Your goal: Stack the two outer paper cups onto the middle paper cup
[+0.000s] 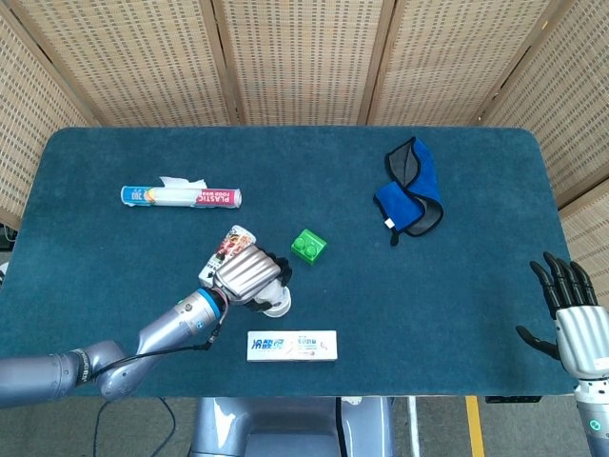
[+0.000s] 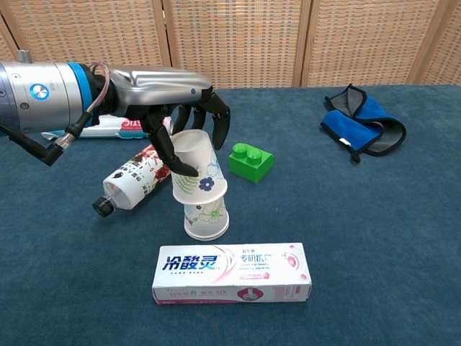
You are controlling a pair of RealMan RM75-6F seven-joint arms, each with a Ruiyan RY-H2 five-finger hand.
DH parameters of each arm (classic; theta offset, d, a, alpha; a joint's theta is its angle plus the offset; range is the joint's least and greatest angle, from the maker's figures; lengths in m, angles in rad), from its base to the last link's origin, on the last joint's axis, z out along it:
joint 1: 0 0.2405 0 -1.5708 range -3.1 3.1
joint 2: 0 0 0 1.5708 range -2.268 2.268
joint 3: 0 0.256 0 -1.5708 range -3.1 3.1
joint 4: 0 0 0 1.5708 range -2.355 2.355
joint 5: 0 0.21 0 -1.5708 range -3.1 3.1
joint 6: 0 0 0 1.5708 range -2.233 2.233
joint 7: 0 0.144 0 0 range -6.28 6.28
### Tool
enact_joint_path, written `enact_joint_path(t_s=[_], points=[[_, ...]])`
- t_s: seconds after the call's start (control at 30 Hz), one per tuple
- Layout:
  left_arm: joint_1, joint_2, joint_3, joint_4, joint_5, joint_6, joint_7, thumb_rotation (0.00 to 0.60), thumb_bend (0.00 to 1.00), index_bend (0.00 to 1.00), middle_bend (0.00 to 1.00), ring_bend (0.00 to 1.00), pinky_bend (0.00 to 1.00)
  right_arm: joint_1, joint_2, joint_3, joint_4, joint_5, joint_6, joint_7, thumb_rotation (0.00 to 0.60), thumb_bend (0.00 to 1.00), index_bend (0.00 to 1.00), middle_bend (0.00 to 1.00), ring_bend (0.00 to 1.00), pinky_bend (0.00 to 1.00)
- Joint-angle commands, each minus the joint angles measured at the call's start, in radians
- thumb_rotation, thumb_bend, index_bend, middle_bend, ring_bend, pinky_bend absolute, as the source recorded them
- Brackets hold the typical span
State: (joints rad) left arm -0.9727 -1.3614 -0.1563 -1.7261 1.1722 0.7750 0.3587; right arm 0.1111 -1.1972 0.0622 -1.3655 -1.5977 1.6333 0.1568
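Your left hand (image 2: 189, 119) is gripping the upside-down upper paper cup (image 2: 196, 164) at lower centre-left of the chest view, fingers wrapped round its thin, crushable wall, seating it tilted over the lower paper cup (image 2: 204, 216); hold lightly near the stiffer base. Your right hand (image 1: 571, 319) is idling, fingers apart, at the lower right edge over the blue cloth-covered table (image 1: 457, 286), with wicker screens (image 1: 304, 57) closing in behind.

White floral paper cups (image 2: 200, 189); green brick (image 2: 251, 161); blue-grey cloth (image 2: 364, 127).

The blue table (image 1: 114, 257) holds a toothpaste box (image 2: 231, 273) at 6 o'clock, a paper cup (image 2: 207, 218), a bottle (image 2: 131, 180), a green block (image 2: 251, 161), a wrap roll (image 1: 181, 197) at 10 and a blue cloth (image 1: 410, 190) at 2.
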Motion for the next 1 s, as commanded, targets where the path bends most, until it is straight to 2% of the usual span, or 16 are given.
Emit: enact_joint_path(t_s=[0.03,0.07,0.13,0.33,0.43,0.5,0.53,0.6,0.87,1.0], points=[[-0.01,0.009,0.013,-0.006,-0.02,-0.03,-0.002,0.6,0.05,0.17,0.08,0.13,0.24,-0.001,0.0,0.002,-0.001,0.001,-0.001,0.001,0.6,0.0,0.06,0.05,0.05,0.07],[-0.013,0.013,0.017,-0.01,-0.028,-0.039,-0.001,0.6,0.02,0.09,0.02,0.05,0.18,-0.001,0.001,0.002,-0.001,0.002,-0.002,0.001,0.6,0.0,0.06,0.05,0.05,0.07],[-0.015,0.019,0.021,-0.022,-0.038,-0.041,0.001,0.6,0.0,0.01,0.0,0.0,0.13,-0.002,0.001,0.003,0.0,0.003,-0.004,0.002,0.6,0.0,0.06,0.05,0.05,0.07],[0.02,0.028,0.034,-0.045,-0.009,0.034,0.004,0.6,0.0,0.0,0.0,0.0,0.01,-0.002,0.003,0.004,0.0,0.002,-0.008,0.004,0.6,0.0,0.06,0.05,0.05,0.07],[0.092,0.044,0.042,-0.067,0.027,0.167,-0.007,0.6,0.0,0.0,0.0,0.0,0.0,-0.005,0.003,0.006,0.0,0.003,-0.005,0.002,0.6,0.0,0.06,0.05,0.05,0.06],[0.166,0.057,0.054,-0.082,0.048,0.297,0.003,0.6,0.0,0.0,0.0,0.0,0.0,-0.007,0.001,0.009,0.003,0.008,-0.005,-0.004,0.6,0.0,0.06,0.04,0.05,0.03],[0.257,0.079,0.065,-0.095,0.038,0.438,0.002,0.6,0.0,0.0,0.0,0.0,0.0,-0.011,-0.001,0.011,0.005,0.022,-0.013,-0.029,0.6,0.0,0.06,0.03,0.04,0.01],[0.357,0.106,0.1,-0.122,0.048,0.566,-0.012,0.6,0.0,0.0,0.0,0.0,0.0,-0.014,0.002,0.011,-0.008,0.04,-0.029,-0.071,0.6,0.0,0.05,0.01,0.02,0.0],[0.554,0.191,0.19,-0.111,0.1,0.741,-0.111,0.6,0.0,0.0,0.0,0.0,0.0,-0.02,0.022,0.009,-0.074,0.069,-0.061,-0.167,0.6,0.0,0.0,0.0,0.0,0.0],[0.687,0.226,0.244,-0.084,0.127,0.837,-0.236,0.6,0.0,0.0,0.0,0.0,0.0,-0.022,0.028,0.011,-0.107,0.086,-0.077,-0.218,0.6,0.0,0.0,0.0,0.0,0.0]])
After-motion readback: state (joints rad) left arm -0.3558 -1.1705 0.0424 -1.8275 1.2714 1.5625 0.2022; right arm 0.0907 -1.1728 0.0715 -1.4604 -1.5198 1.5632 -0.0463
